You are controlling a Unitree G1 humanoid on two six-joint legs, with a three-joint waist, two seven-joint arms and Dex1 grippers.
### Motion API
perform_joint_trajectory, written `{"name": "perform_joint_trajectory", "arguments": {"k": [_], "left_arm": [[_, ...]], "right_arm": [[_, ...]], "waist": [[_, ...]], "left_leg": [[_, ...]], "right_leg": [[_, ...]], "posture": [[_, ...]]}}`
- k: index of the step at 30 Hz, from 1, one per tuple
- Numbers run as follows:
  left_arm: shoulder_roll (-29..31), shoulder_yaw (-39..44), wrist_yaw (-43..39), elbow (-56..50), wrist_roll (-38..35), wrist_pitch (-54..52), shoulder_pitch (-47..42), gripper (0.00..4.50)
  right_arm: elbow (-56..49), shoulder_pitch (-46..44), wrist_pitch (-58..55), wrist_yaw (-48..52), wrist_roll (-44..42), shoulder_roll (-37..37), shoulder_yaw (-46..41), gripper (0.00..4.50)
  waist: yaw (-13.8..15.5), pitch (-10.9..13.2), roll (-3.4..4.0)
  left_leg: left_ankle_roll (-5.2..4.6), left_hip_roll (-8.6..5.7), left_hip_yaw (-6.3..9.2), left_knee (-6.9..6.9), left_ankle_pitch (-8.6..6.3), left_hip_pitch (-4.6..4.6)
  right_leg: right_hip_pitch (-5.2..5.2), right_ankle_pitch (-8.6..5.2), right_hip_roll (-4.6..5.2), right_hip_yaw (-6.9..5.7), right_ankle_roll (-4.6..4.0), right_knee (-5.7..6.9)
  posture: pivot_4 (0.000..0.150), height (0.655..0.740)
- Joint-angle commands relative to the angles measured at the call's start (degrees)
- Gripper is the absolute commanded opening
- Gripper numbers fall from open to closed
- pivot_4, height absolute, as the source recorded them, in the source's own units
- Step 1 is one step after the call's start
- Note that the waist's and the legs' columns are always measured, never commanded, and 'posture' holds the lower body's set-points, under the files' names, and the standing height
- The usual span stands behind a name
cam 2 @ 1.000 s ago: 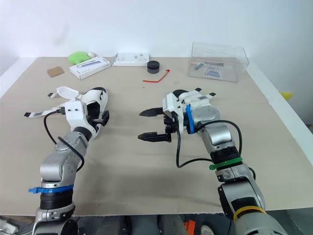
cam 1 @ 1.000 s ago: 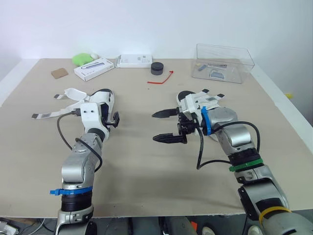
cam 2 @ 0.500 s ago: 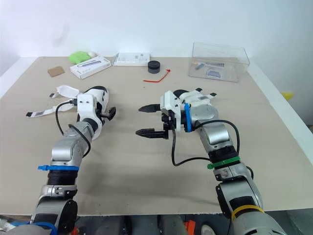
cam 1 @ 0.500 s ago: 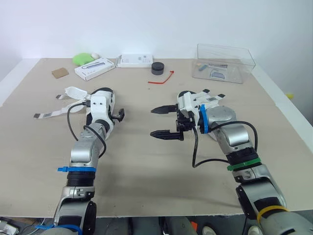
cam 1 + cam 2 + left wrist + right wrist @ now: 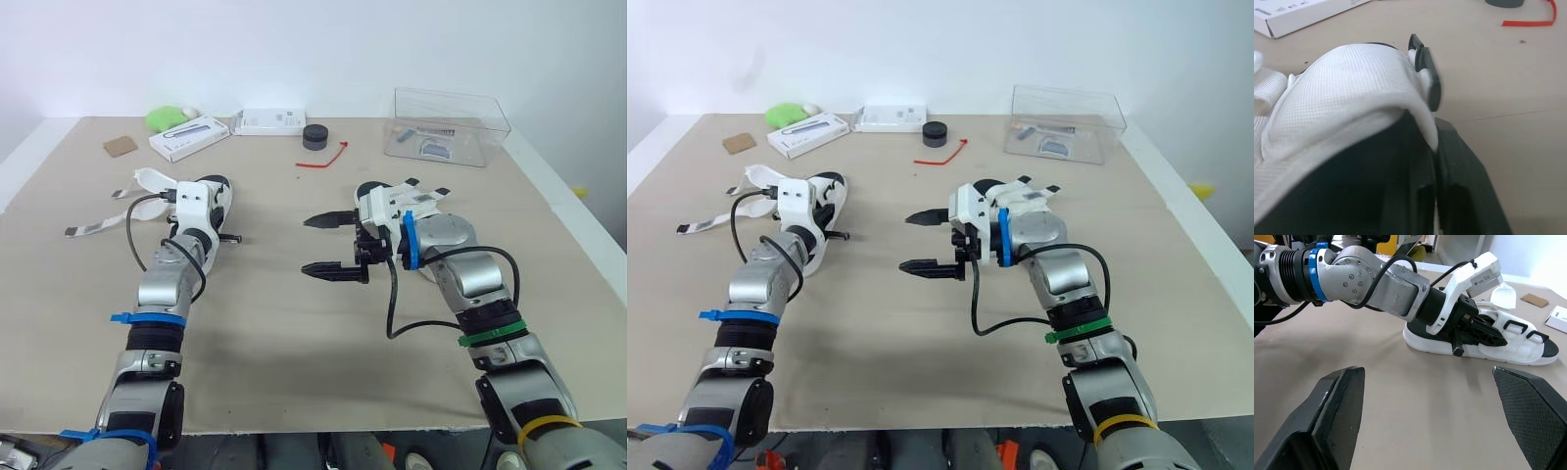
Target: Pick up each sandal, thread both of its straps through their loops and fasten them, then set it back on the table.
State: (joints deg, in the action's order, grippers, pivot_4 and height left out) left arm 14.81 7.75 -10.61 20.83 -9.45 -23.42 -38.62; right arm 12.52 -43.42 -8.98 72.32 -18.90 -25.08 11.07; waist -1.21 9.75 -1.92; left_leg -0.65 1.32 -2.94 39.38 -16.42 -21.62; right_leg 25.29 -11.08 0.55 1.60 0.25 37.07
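White sandal [image 5: 1515,346] in clenched left end effector [image 5: 1488,333] (box [image 5: 189,136] lettering illegible); right end effector [image 5: 306,245] released

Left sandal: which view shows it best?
Right wrist view: the left sandal lies in full side profile, sole and two black loops visible, with the left gripper at its upper. The eye views show it partly behind that arm; the left wrist view gives a close-up of its white mesh.

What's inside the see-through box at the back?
The clear box holds a few small things: a grey-blue piece and a thin dark strip. They are too small to name. Nothing covers them.
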Motion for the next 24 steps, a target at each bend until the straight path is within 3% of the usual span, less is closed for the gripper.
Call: {"name": "perform_joint_trajectory", "arguments": {"k": [1,8,13,18,24], "left_arm": [[1.2,-0.9,-8.1,-4.6,-3.0,2.5,0.7,0.09],[11.7,-13.7,-33.1,-23.2,-2.0,10.2,13.2,0.09],[21.3,-18.2,-49.3,-34.1,-4.5,19.8,23.5,0.09],[27.0,-18.4,-57.6,-36.2,-5.7,26.9,28.0,0.09],[30.0,-17.1,-62.8,-29.8,-4.7,35.2,28.3,0.09]], "right_arm": [[-3.7,0.0,-1.7,0.3,-1.9,-0.9,-2.0,4.5],[-7.0,2.2,-4.8,-0.9,-3.5,-3.3,-3.9,4.5],[-12.2,5.5,-7.4,-1.8,-4.7,-4.6,-4.6,4.5],[-15.5,7.6,-9.3,-2.7,-5.5,-5.7,-4.9,4.5],[-17.1,8.7,-10.2,-3.4,-5.9,-6.5,-5.0,4.5]], "waist": [[0.0,0.0,0.0],[0.0,0.0,0.01],[0.0,0.0,0.03],[0.0,0.0,0.03],[0.0,0.0,0.03]], "left_leg": [[0.0,0.0,0.0,0.0,0.0,0.0],[0.14,-0.02,0.05,-0.01,-0.06,-0.24],[0.11,0.02,0.04,-0.03,-0.13,-0.28],[0.12,0.05,0.15,0.01,-0.1,-0.24],[0.05,0.09,0.09,0.06,-0.06,-0.19]], "right_leg": [[0.0,0.0,0.02,-0.01,0.0,0.0],[0.13,-0.06,0.29,-0.21,-0.08,-0.07],[0.18,-0.14,0.33,-0.29,-0.2,-0.1],[0.14,-0.22,0.27,-0.45,-0.24,-0.04],[0.1,-0.31,-0.13,-0.39,-0.1,-0.04]], "posture": [[0.15,0.74],[0.15,0.74],[0.15,0.74],[0.15,0.74],[0.15,0.74]]}}
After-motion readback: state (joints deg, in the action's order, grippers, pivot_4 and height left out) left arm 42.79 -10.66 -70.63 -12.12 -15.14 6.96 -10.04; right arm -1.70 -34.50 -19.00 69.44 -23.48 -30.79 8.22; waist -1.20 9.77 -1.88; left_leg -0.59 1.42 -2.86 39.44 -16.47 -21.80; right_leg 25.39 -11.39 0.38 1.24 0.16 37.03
